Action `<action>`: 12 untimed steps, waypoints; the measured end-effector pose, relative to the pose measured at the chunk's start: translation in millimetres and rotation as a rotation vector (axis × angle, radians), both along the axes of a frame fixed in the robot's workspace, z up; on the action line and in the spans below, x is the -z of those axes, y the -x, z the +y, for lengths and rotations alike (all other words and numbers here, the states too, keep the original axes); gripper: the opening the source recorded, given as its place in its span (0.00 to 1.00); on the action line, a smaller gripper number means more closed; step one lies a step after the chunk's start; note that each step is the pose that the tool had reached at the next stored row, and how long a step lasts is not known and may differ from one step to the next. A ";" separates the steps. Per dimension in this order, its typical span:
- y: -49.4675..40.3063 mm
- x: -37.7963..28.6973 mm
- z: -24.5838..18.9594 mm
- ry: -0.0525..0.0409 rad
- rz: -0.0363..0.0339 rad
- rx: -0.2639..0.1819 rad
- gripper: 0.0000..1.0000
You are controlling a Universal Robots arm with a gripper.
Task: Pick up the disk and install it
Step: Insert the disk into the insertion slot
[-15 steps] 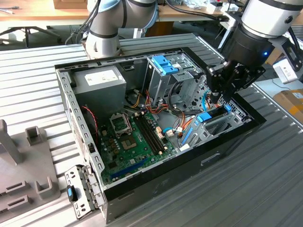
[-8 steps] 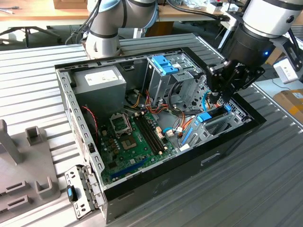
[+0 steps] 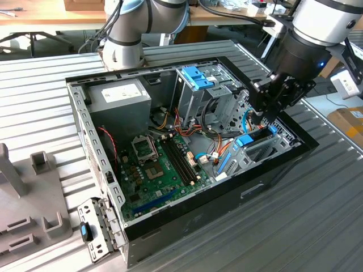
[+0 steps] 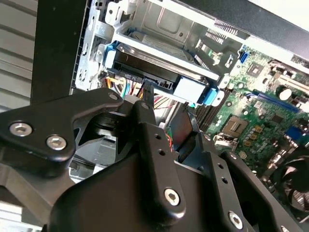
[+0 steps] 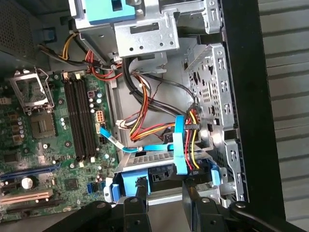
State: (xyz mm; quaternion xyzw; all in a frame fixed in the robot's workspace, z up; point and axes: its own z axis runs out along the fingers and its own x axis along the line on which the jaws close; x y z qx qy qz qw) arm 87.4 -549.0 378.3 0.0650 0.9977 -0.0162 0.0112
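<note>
gripper (image 5: pixel 165 193) over disk (image 5: pixel 159 175), motherboard (image 5: pixel 48 135)

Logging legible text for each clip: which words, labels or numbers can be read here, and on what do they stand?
No text reads clearly enough to quote.
White label on the power supply box: print too small to read.
White marks along the edge of the disk: blurred.
Markings on the motherboard: too small to read.

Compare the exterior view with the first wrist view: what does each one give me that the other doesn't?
Exterior view: the whole open computer case, the grey power-supply box and the arm above the drive bay. First wrist view: a close look at the yellow and red cables and a blue cable crossing the disk. Both: the disk in its bay, the gripper at it, the motherboard.
</note>
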 end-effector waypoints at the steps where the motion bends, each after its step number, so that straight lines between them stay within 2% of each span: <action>1: 0.0 0.1 0.0 0.0002 0.0002 -0.021 0.42; 3: -0.1 0.8 0.2 -0.0003 0.0003 -0.068 0.42; 12: 0.0 1.1 1.4 -0.0003 0.0003 -0.074 0.42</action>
